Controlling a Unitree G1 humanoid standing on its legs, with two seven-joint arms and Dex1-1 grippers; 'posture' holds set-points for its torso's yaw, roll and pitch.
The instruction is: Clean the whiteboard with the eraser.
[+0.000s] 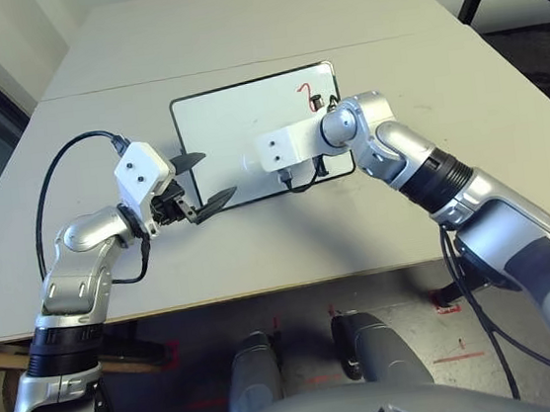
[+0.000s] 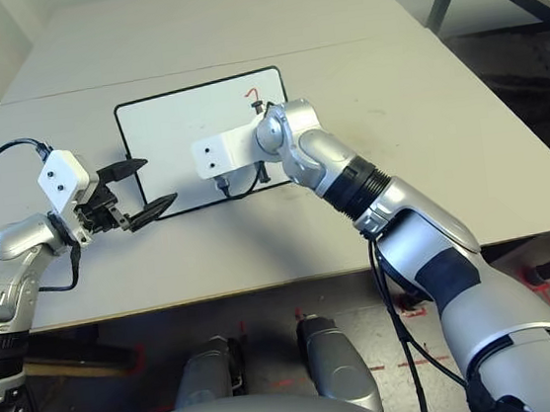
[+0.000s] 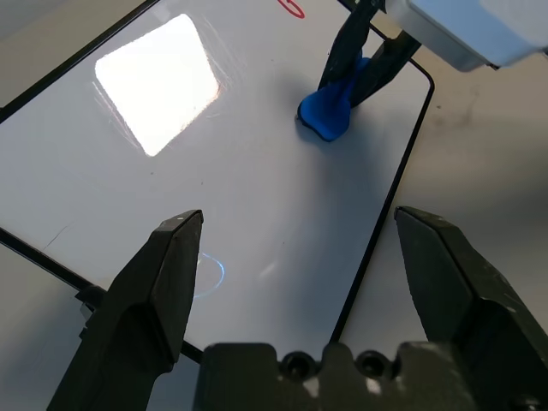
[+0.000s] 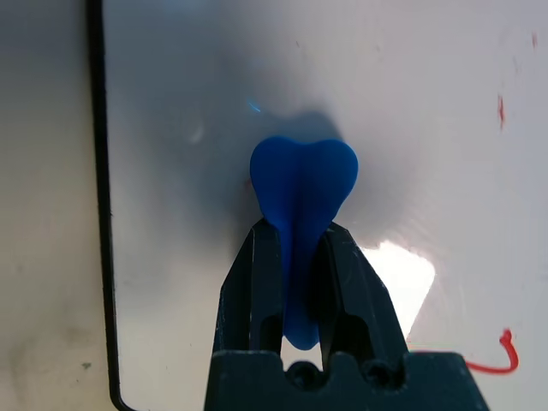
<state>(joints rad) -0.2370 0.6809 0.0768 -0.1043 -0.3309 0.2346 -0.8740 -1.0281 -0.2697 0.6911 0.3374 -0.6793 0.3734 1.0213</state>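
The eraser (image 4: 295, 223), a bright blue bone-shaped block, is clamped at its narrow waist between the closed fingers of the right gripper (image 4: 295, 257), over the whiteboard (image 2: 186, 127). Its long axis runs lengthwise along those fingers rather than across them, with one two-lobed end pointing out past the fingertips toward the board and the narrower-looking end lying back between the fingers, near the gripper's base. In the left wrist view the outer end comes down at a slant close to the board surface; whether it touches cannot be told. The left gripper (image 3: 300, 223) stands wide open and empty, its fingers well apart, over the whiteboard's edge on the robot's left side. In the eye views the right forearm (image 1: 501, 230) and its white wrist housing (image 1: 290, 146) hide the eraser and part of the board. The middle of the eraser is covered by the gripping fingers. A red scribble (image 1: 306, 93) is partly visible near the board's far right corner, its lower part hard to make out beside the wrist. A faint blue curved mark (image 3: 214, 276) also shows on the board, partly hidden by a left finger.
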